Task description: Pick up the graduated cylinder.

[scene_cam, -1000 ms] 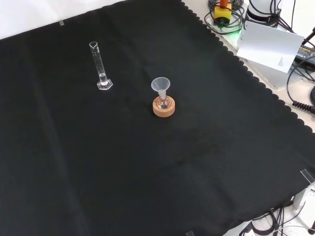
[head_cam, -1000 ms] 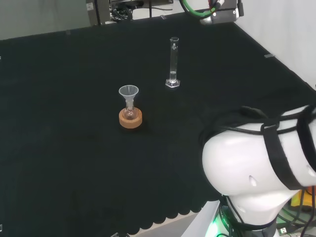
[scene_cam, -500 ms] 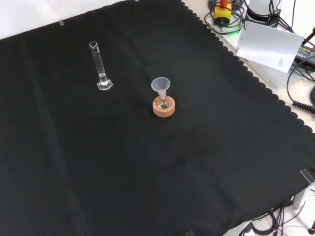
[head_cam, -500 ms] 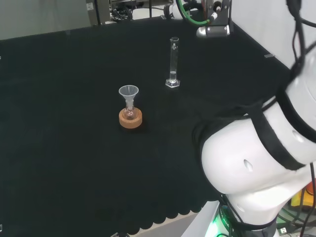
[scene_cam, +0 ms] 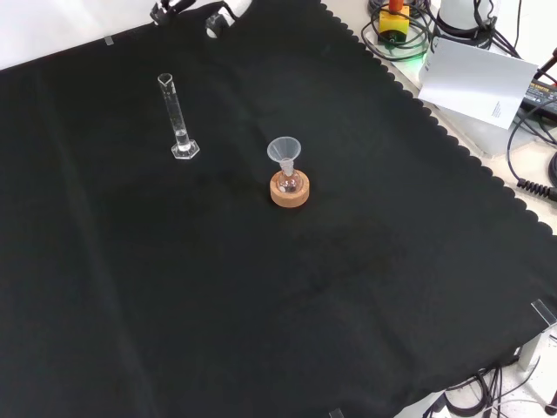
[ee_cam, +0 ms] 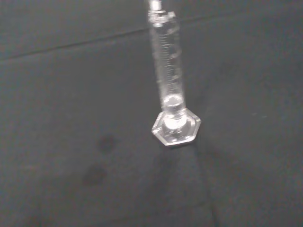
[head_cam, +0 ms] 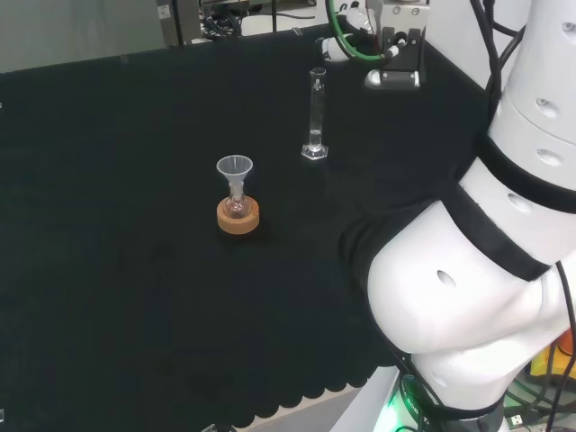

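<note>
The graduated cylinder [head_cam: 315, 112] is a tall clear tube on a hexagonal foot, standing upright on the black cloth. In the front view the cylinder [scene_cam: 178, 117] stands at the upper left, and parts of the hand [scene_cam: 218, 17] reach in at the top edge, above and behind it and apart from it. In the head view the hand [head_cam: 335, 47] hangs near the cylinder's top, just to its right, without touching. Seen from the wrist, the cylinder [ee_cam: 170, 80] is close and stands free.
A small flask with a clear funnel sits on a cork ring [head_cam: 238, 216] in front of the cylinder in the head view, and to its right in the front view [scene_cam: 288, 192]. The arm's white links [head_cam: 468, 297] fill the head view's right side. Cables and a white box [scene_cam: 474, 78] lie off the cloth.
The arm has moved down and across the bench. Its wrist has come down toward the cylinder, and the hand has entered the front view's top edge. The glassware has not moved.
</note>
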`<state>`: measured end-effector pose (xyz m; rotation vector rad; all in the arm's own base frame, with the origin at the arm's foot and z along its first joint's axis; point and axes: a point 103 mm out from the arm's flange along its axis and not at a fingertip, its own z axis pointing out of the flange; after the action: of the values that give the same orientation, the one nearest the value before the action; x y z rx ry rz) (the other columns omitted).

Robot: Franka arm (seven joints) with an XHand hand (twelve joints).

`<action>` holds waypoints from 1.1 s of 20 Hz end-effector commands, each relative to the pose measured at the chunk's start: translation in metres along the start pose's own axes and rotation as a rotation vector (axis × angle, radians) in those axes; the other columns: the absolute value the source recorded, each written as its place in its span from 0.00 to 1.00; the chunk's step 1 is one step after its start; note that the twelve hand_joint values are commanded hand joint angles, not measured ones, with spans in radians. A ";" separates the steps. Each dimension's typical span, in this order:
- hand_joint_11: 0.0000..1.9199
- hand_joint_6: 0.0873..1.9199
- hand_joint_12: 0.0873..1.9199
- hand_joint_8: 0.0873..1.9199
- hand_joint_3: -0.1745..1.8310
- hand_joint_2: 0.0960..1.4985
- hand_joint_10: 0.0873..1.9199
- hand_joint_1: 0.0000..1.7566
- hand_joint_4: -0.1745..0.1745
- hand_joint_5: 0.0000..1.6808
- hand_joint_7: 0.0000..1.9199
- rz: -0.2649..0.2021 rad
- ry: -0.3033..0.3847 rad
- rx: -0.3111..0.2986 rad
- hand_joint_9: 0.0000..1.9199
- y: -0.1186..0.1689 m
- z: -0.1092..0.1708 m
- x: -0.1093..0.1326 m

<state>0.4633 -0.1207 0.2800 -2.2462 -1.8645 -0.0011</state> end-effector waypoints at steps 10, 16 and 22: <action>0.04 0.00 0.72 0.27 0.07 0.78 0.34 0.21 0.39 0.12 0.01 -0.147 0.224 -0.106 0.14 0.094 0.059 -0.031; 0.06 0.00 0.71 0.28 0.06 0.77 0.34 0.22 0.41 0.13 0.02 -0.194 0.277 -0.118 0.15 0.094 0.078 -0.039; 0.06 0.00 0.71 0.29 0.06 0.76 0.34 0.23 0.43 0.13 0.04 -0.227 0.311 -0.150 0.16 0.091 0.084 -0.046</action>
<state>0.5265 -0.1573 0.1857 -1.9923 -1.9676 -0.4077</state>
